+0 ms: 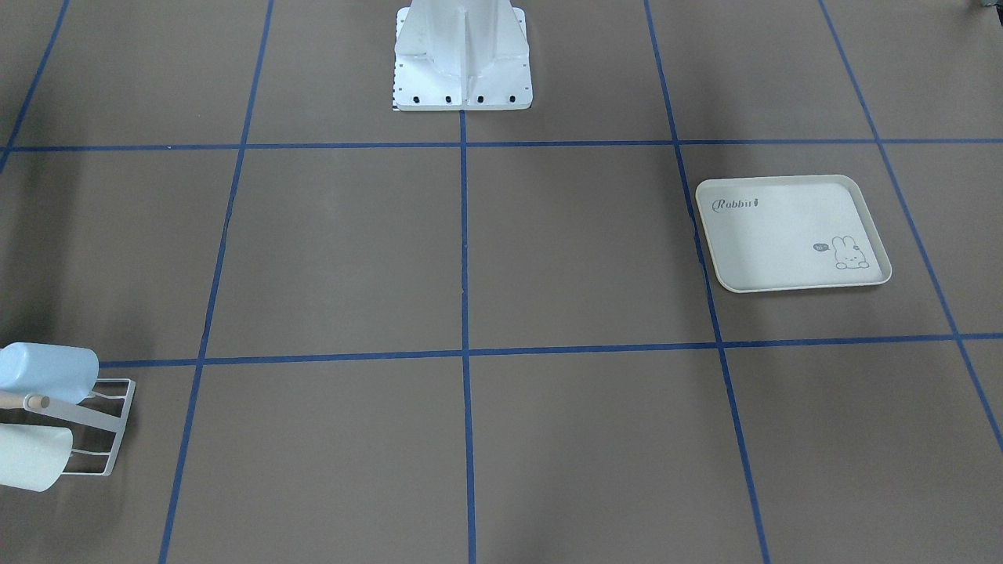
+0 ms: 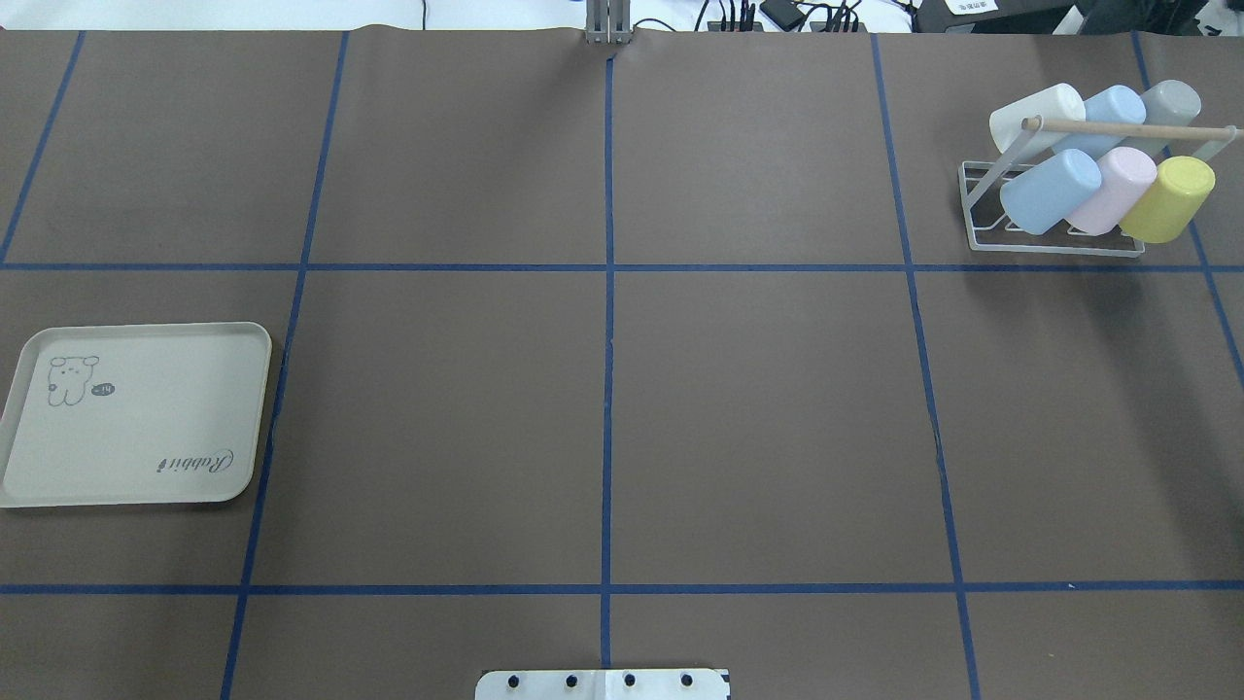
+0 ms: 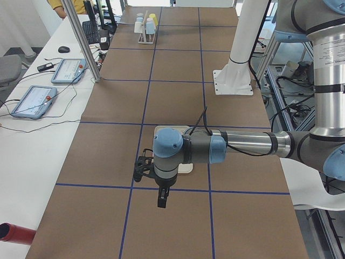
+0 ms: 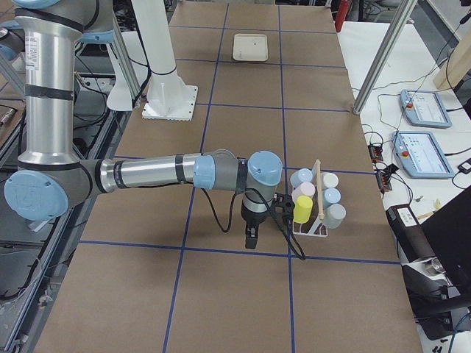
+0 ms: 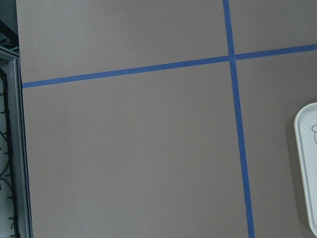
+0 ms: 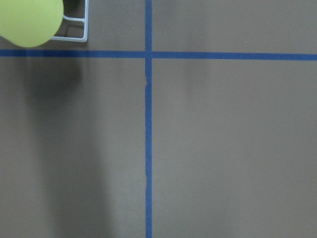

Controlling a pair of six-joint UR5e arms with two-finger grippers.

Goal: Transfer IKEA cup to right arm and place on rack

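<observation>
End effector status: the right end effector (image 4: 283,206) and the left end effector (image 3: 141,168) show only in the side views, as small black units at the wrists. Whether either is open or closed cannot be told.

The table (image 2: 777,437) is a brown surface divided into squares by blue tape lines (image 2: 607,389). A white pedestal (image 1: 462,63) stands at the robot's edge, on the centre line.

The right arm (image 4: 147,173) holds its forearm level, raised over the table. The left arm (image 3: 248,144) has the same posture over the opposite half.

The tray (image 2: 146,437), cream with a rabbit print, lies flat on the robot's left side. The left wrist view looks straight down and catches the tray's rim at its right edge.

The rack (image 2: 1054,250), white wire with a wooden dowel (image 2: 1127,127) across the top, stands at the far right corner, well apart from the tray.

Six cups sit tilted on the rack in two rows.
- Far row: white cup (image 2: 1035,115), far blue cup (image 2: 1113,107), grey cup (image 2: 1171,102).
- Near row: near blue cup (image 2: 1050,192), pink cup (image 2: 1118,190), yellow cup (image 2: 1171,199).

Cup-to-end-effector relation:
- In the right side view, the right end effector lines up beside the yellow cup, on the rack's robot side. There is a gap between them.
- The right wrist view, looking straight down, holds the yellow cup and a rack corner in its top left corner.
- The left end effector is well apart from the rack.
</observation>
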